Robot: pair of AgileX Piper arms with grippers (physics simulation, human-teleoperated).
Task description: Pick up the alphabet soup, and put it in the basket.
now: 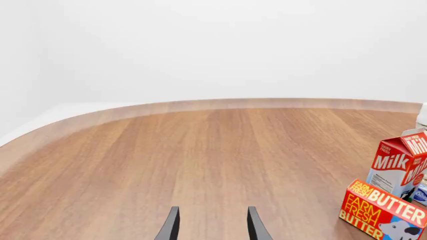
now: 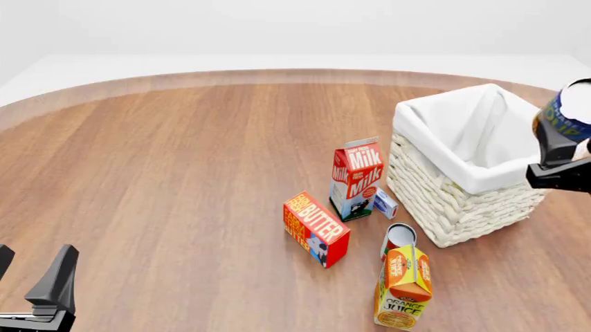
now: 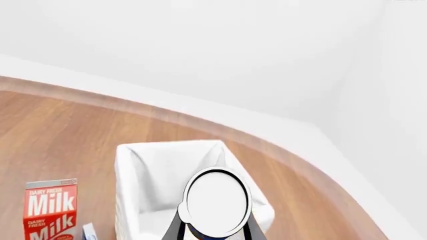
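Right end effector (image 2: 565,149) grips the alphabet soup (image 2: 571,111), lifted clear of the surface beside the basket (image 2: 461,207) near the surface's right edge (pickup looks done). Left: carry it over the lining and release. Left end effector (image 1: 212,225) idles open.

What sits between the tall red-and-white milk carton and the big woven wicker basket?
A small blue-and-white box, lying by the red-and-white milk carton on the side facing the cream woven wicker basket; the front view shows it.
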